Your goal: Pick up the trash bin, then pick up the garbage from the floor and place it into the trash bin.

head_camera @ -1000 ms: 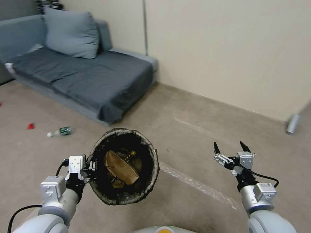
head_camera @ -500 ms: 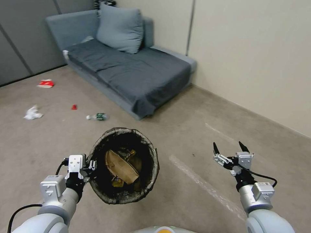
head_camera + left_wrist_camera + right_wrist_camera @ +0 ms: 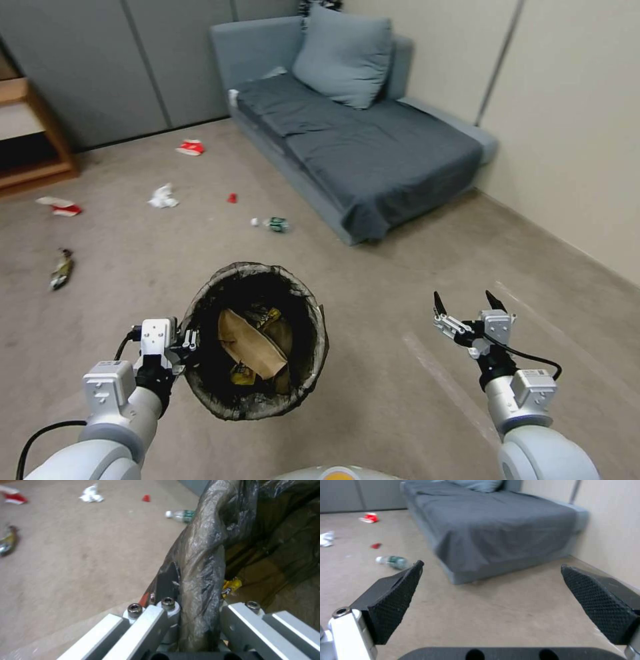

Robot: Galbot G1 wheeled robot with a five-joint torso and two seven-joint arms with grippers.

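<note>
Several scraps of garbage [image 3: 163, 197] lie on the floor [image 3: 120, 267] ahead-left. Left tool [image 3: 189, 341] pinches the trash bin [image 3: 257, 340] rim, holding it aloft; keeping it level seems wise. Right tool [image 3: 467, 307] hovers spread, empty, ready for the bottle [image 3: 273, 223].

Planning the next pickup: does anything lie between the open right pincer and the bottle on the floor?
Nothing visible: bare carpet separates the right pincer from the bottle; the sofa sits beside that path.

Open floor [image 3: 400, 280] lay before my spread right pincer [image 3: 465, 305]; the sofa [image 3: 373, 140] walled off the far side past the bottle [image 3: 273, 223].
</note>
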